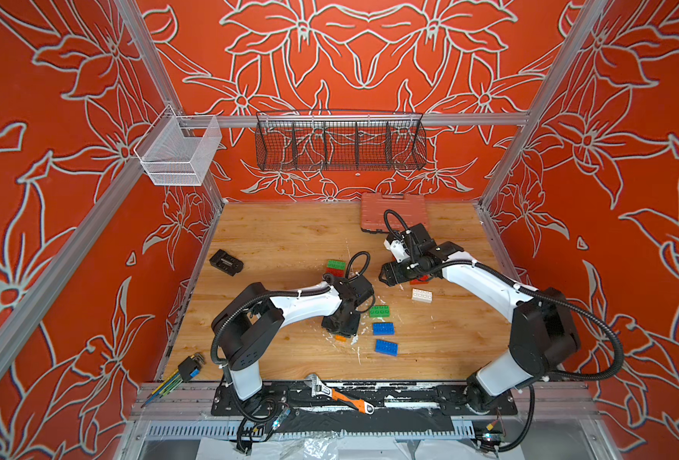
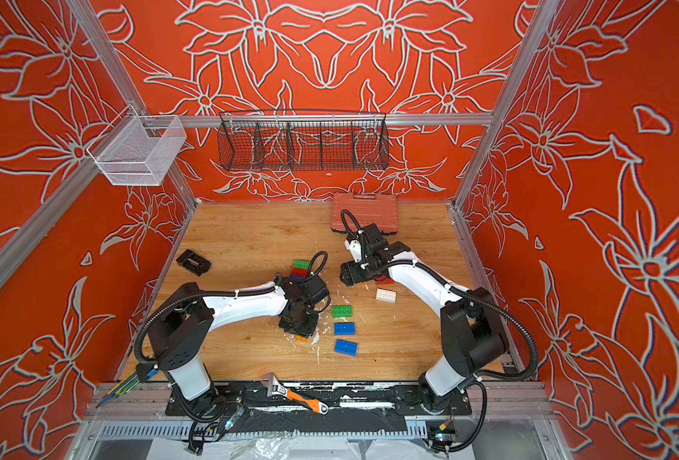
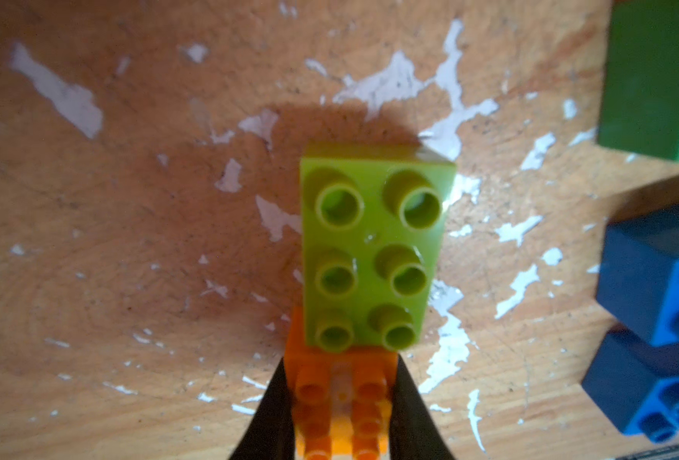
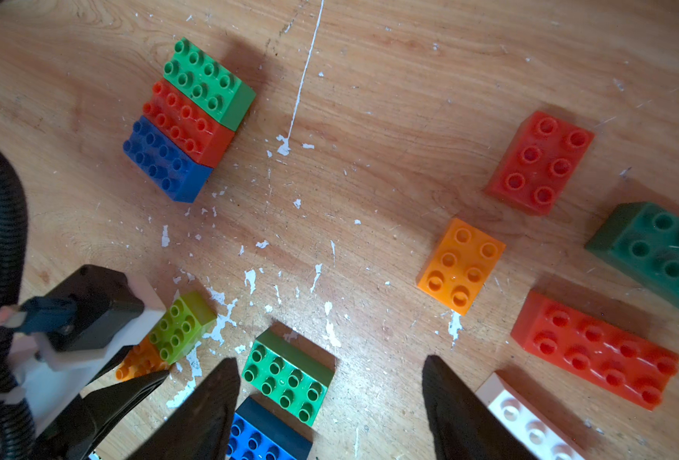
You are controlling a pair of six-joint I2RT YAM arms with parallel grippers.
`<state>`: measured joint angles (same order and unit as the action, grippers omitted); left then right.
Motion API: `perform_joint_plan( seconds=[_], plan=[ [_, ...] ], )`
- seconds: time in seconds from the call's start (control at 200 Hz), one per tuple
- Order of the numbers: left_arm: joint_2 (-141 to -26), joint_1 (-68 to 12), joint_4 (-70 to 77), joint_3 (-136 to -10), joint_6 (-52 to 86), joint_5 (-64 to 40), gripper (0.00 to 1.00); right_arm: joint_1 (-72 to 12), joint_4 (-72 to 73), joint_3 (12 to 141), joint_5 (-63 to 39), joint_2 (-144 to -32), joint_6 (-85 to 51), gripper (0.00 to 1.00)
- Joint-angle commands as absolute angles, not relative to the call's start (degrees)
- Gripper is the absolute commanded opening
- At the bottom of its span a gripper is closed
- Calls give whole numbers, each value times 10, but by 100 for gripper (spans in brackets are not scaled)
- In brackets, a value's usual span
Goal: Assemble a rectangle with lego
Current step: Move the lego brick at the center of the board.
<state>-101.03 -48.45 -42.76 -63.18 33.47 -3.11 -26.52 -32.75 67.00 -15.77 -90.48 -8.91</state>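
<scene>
Left jaws around glossy studded orange brick (image 3: pixel 342 392), lime brick (image 3: pixel 373 247) adjacent.

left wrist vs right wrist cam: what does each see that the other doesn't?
Left wrist only: a second blue brick. Right wrist only: the open right tool, the green-red-blue row, a red brick, loose orange brick, long red brick, dark green brick and white brick. Both: the left tool shut on the orange brick, the lime brick overlapping it, a green brick, a blue brick.

Two white-shelled arms (image 1: pixel 310 304) with black joints (ribbed black cables (image 4: pixel 5 207) alongside)
</scene>
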Motion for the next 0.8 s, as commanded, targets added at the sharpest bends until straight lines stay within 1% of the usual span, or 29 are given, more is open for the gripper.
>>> perform_joint_plan(
  seconds=[0.0, 0.796],
  plan=[
    [-1022, -482, -438, -643, 331, -34, 5, -270, -337, 682, -152, -912, -75, 74],
    [-1034, -483, -435, -645, 336, -54, 7, -272, -341, 682, -149, -916, -71, 75]
  ],
)
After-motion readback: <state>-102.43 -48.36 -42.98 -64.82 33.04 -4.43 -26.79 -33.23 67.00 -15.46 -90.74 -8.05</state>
